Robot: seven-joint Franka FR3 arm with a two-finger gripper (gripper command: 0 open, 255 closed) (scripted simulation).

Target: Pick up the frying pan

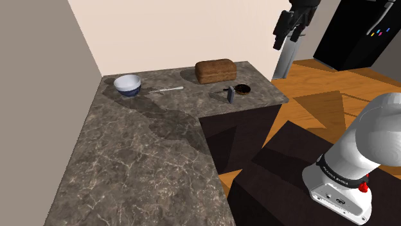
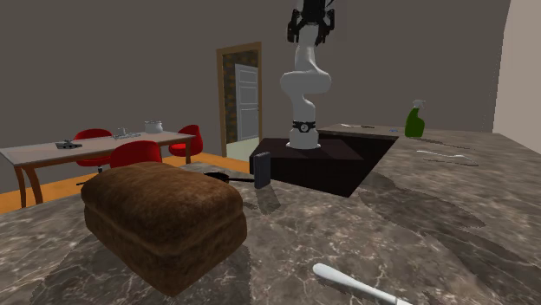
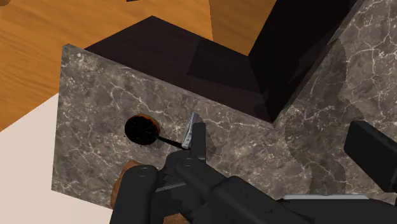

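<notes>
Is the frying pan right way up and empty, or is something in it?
Upright and empty: the wrist view looks down into the frying pan, whose dark inside is bare; it sits flat on the counter.

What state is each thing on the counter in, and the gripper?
frying pan: upright on the counter, empty, untouched.
bread loaf: whole, lying flat.
bowl: upright.
white utensil: lying flat.
small dark object: standing on edge beside the frying pan.
spray bottle: standing upright.
gripper: raised high above the counter.
</notes>
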